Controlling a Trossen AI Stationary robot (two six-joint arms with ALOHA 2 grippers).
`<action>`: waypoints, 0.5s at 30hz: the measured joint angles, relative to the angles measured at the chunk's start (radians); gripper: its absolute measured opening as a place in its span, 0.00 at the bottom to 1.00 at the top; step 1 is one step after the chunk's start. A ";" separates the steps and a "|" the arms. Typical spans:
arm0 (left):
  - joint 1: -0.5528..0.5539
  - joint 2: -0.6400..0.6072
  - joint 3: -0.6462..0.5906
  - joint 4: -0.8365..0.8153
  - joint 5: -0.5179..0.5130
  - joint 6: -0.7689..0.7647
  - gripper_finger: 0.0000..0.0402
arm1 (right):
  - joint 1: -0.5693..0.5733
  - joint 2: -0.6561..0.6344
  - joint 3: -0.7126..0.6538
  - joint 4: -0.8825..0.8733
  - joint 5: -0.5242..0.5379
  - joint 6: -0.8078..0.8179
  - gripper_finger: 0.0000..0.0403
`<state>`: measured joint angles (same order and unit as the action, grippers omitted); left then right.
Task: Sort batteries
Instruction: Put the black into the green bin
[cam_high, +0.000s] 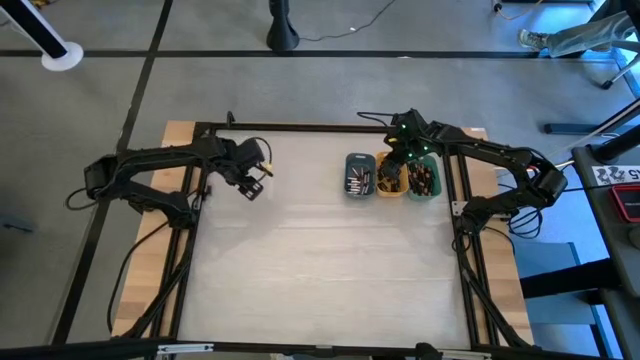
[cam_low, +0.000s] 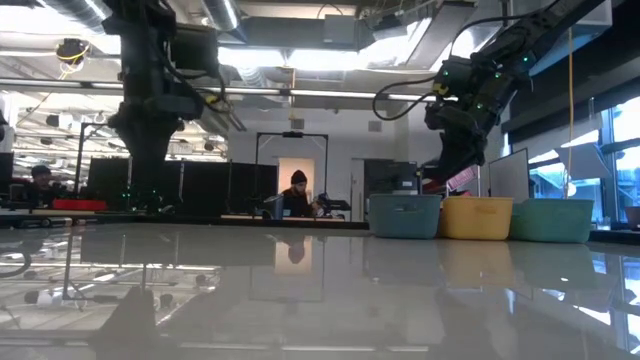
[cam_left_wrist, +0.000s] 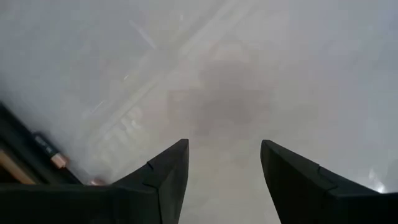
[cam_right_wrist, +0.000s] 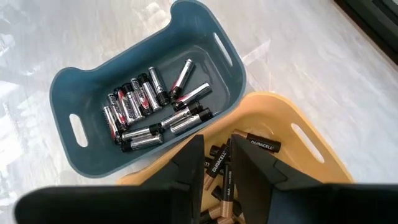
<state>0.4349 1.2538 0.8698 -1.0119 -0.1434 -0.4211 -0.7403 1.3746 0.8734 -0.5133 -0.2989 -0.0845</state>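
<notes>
Three small trays stand side by side at the table's far right: blue, yellow and green. Several dark and silvery batteries lie loose on the blue tray's floor. Black and copper batteries lie in the yellow tray. My right gripper hangs just above the yellow tray, its fingers part open with nothing between them. My left gripper stands open over bare table at the far left, with nothing between its fingers. My right gripper holds no battery between its two fingers. The fingers slant down from the table's right over the yellow tray.
The black frame rails run along the table's left and right sides and its far edge. The wide white tabletop in front of the trays is bare. Beyond the table a person sits at a desk in the room.
</notes>
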 joint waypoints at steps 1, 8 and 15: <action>0.002 0.014 0.002 -0.002 0.010 0.026 0.48 | 0.000 0.000 0.000 0.001 0.000 0.000 0.20; 0.039 0.236 0.122 -0.139 0.037 0.155 0.55 | 0.000 0.000 0.000 0.039 -0.013 0.005 0.20; 0.070 0.400 0.168 -0.280 -0.001 0.357 0.56 | 0.000 0.000 0.000 0.011 -0.035 0.032 0.20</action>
<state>0.5045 1.6538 1.0374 -1.2923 -0.1444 -0.0639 -0.7399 1.3743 0.8738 -0.5020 -0.3339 -0.0521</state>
